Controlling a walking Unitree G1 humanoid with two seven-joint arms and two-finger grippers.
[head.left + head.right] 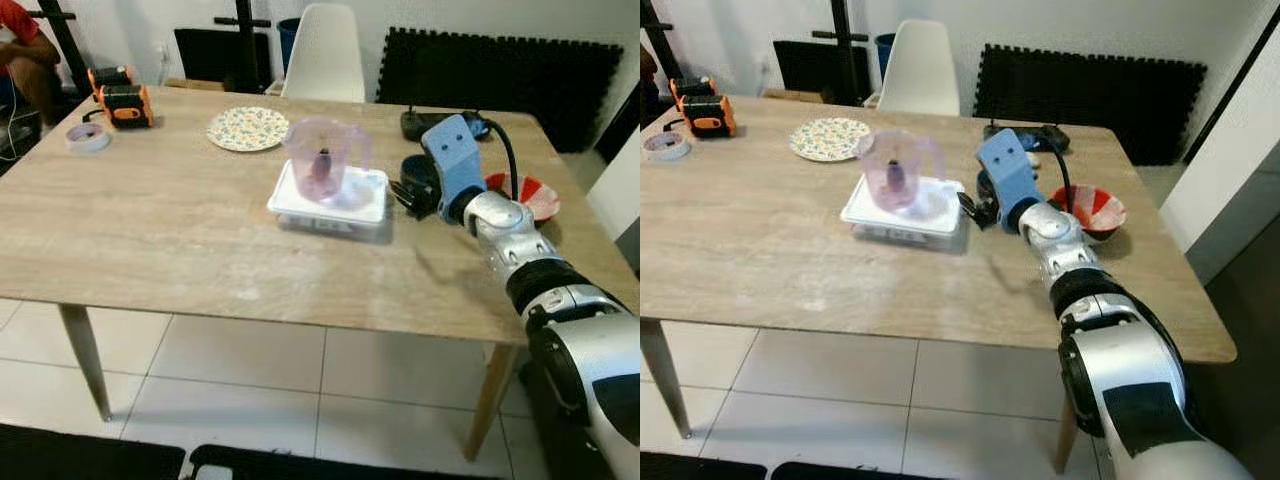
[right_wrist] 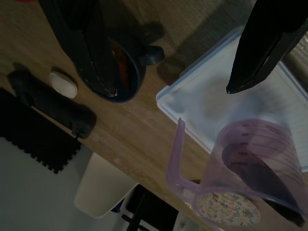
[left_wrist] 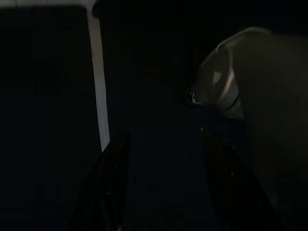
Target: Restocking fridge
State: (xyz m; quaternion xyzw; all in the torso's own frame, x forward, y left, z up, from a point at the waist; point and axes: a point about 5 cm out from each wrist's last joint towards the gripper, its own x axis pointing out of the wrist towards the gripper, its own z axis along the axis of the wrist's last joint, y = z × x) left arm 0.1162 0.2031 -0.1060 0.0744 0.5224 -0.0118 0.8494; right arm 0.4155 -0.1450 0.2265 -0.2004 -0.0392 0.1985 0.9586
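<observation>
A translucent purple measuring jug [image 1: 322, 158] stands on a flat white lidded container [image 1: 350, 208] in the middle of the wooden table [image 1: 170, 230]. Something dark lies inside the jug. My right gripper [image 1: 402, 196] is stretched over the table just right of the container, open. In the right wrist view one finger [image 2: 267, 43] hangs over the container's lid [image 2: 207, 103], the other finger [image 2: 89, 53] over a dark blue mug [image 2: 127, 72], and the jug [image 2: 250, 163] lies beyond them. My left gripper [image 3: 164, 131] hangs in the dark, fingers apart, nothing between them.
A red and white bowl [image 1: 538, 196] sits behind my right forearm. A flowery plate [image 1: 247, 128], a tape roll [image 1: 88, 137] and an orange and black tool [image 1: 122, 102] lie at the back left. A white chair [image 1: 322, 55] stands behind the table; a person [image 1: 25, 50] sits far left.
</observation>
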